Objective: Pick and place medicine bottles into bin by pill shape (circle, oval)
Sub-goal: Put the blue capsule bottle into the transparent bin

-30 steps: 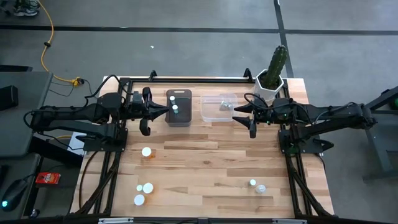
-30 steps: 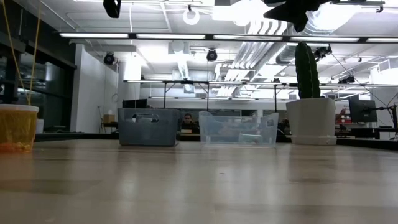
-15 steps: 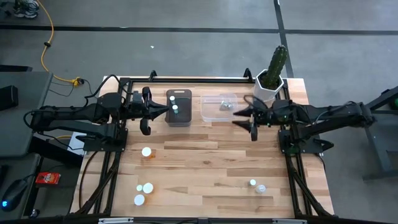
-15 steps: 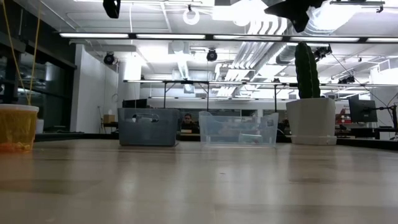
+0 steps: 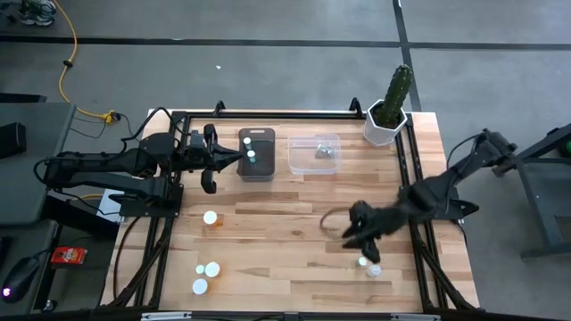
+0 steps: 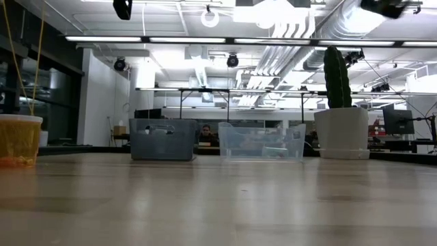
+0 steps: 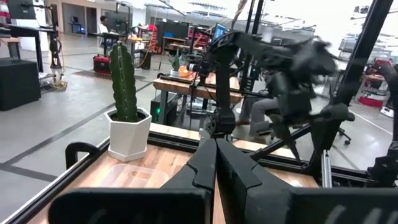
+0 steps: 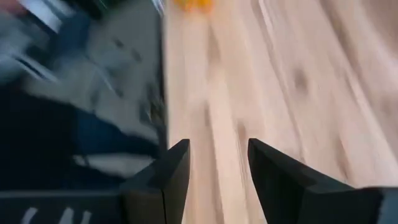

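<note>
Right hand (image 5: 357, 234): well above the front right part of the bench (image 5: 294, 232), blurred in the high view. Its wrist view shows the two dark fingers (image 8: 176, 171) standing apart with bare wood between them, so the hand is open and carries nothing. Just in front of it, toward the bench's near edge, stand two medicine bottles (image 5: 368, 266) side by side (white caps; bodies too small to tell the colour).

Left hand (image 5: 211, 160): parked at the rear left of the bench, beside the dark bin (image 5: 256, 153). Its wrist view shows the fingers (image 7: 214, 165) pressed together, closed on nothing.

Dark bin: two white-capped bottles (image 5: 251, 152) show inside it from above. To its right sits the clear bin (image 5: 314, 154), near but apart, with something small and grey in it (unclear what).

Other bottles on the bench: one orange-bodied bottle (image 5: 210, 218) at left centre, well apart from the rest; a group of three white caps (image 5: 207, 275) near the front left corner.

White pot with a cactus (image 5: 387, 114): rear right corner, beyond the clear bin.

Low view: both bins and the cactus pot stand in a row at the far side; an orange translucent bottle (image 6: 17, 140) looms at the left edge.
</note>
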### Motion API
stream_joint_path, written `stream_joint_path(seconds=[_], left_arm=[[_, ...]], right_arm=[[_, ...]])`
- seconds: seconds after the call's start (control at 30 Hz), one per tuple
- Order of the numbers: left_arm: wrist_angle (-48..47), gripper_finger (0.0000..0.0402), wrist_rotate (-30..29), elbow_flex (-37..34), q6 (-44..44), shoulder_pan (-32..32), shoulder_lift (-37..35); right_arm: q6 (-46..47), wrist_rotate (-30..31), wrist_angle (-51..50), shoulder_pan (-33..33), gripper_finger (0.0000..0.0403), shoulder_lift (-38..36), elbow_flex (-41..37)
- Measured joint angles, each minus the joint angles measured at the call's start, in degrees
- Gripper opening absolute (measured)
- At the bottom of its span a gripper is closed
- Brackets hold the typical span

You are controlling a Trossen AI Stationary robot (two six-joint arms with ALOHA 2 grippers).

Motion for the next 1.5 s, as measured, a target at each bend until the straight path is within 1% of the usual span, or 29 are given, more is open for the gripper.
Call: stream_joint_path(seconds=[0.07, 0.17, 0.27, 0.33, 0.43, 0.57, 0.67, 0.83, 0.93, 1.1, 1.4, 1.5], left_arm=[[-0.06, 0.0, 0.0, 0.02, 0.0, 0.0, 0.0], [-0.06, 0.0, 0.0, 0.0, 0.0, 0.0, 0.0], [-0.09, 0.0, 0.0, 0.01, 0.14, 0.0, 0.01], [-0.12, 0.0, 0.0, 0.02, 0.2, 0.0, 0.0], [-0.22, 0.0, 0.02, 0.01, 0.98, 0.0, 0.0], [-0.76, 0.0, 0.02, 0.01, 1.08, 0.0, 0.0], [-1.2, 0.0, 0.02, 0.01, 1.07, 0.0, 0.01], [-1.29, 0.0, 0.02, 0.02, 0.72, 0.0, 0.02], [-1.29, 0.0, 0.02, 0.02, 0.66, 0.0, 0.01], [-1.29, 0.0, 0.02, 0.02, 0.66, 0.0, 0.02], [-1.29, 0.0, 0.04, 0.02, 0.63, 0.0, 0.0], [-1.29, 0.0, 0.04, 0.02, 0.61, -0.01, 0.01]], right_arm=[[4.41, -0.23, -9.15, 2.31, 0.0153, 4.25, 4.6], [10.75, -2.26, -20.11, 4.82, 0.0153, 10.01, 10.35], [16.9, -4.75, -27.21, 6.24, 0.0154, 14.78, 13.79], [21.45, -6.15, -29.81, 6.67, 0.0154, 17.03, 15.14], [26.04, -8.34, -30.07, 6.86, 0.0154, 19.61, 15.55], [28.59, -10.54, -29.72, 6.86, 0.0162, 22.12, 15.55], [30.33, -10.9, -29.86, 6.83, 0.0184, 23.58, 15.55], [32.74, -11.38, -30.39, 6.81, 0.0232, 25.56, 15.55], [34.32, -11.88, -31.49, 6.81, 0.0249, 26.99, 15.55], [34.95, -13.89, -31.56, 6.1, 0.0252, 29.77, 15.55], [34.49, -13.95, -31.11, 3.65, 0.0252, 33.23, 15.52], [34.29, -14.93, -31.07, 3.25, 0.0252, 33.77, 15.5]])
